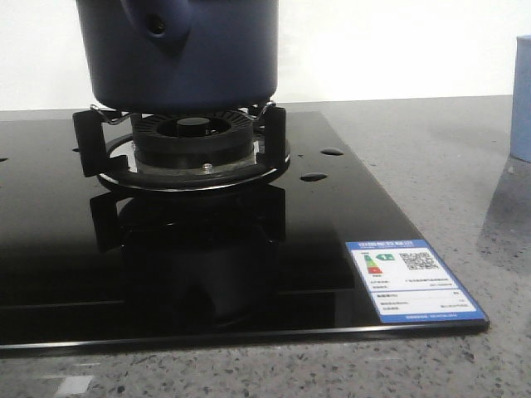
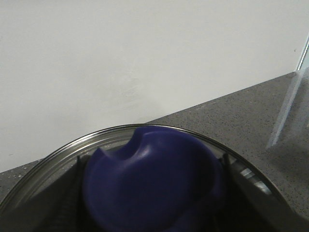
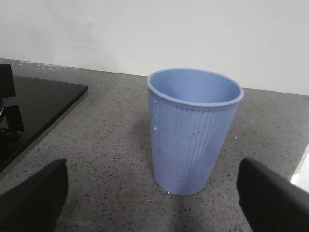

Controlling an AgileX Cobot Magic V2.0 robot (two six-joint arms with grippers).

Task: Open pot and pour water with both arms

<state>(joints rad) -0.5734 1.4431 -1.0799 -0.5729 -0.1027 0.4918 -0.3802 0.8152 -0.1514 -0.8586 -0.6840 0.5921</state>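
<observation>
The dark navy pot [image 1: 182, 58] stands on the burner [image 1: 191, 137] of a black glass stove [image 1: 66, 274]; its top is cut off by the frame. In the left wrist view, my left gripper [image 2: 152, 193] is shut on the blue knob [image 2: 154, 179] of a glass lid with a metal rim [image 2: 48, 159], with dark fingers [image 2: 72, 193] on both sides of the knob. My right gripper [image 3: 152, 203] is open and low over the counter. A pale blue ribbed cup [image 3: 193, 130] stands upright just beyond and between its fingers [image 3: 34, 193]. Neither gripper shows in the front view.
The cup also shows at the right edge of the front view [image 1: 521, 99]. The stove has a blue-and-white label [image 1: 412, 280] at its front right corner, and its edge shows in the right wrist view [image 3: 34, 106]. A white wall stands behind the grey speckled counter [image 1: 431, 166].
</observation>
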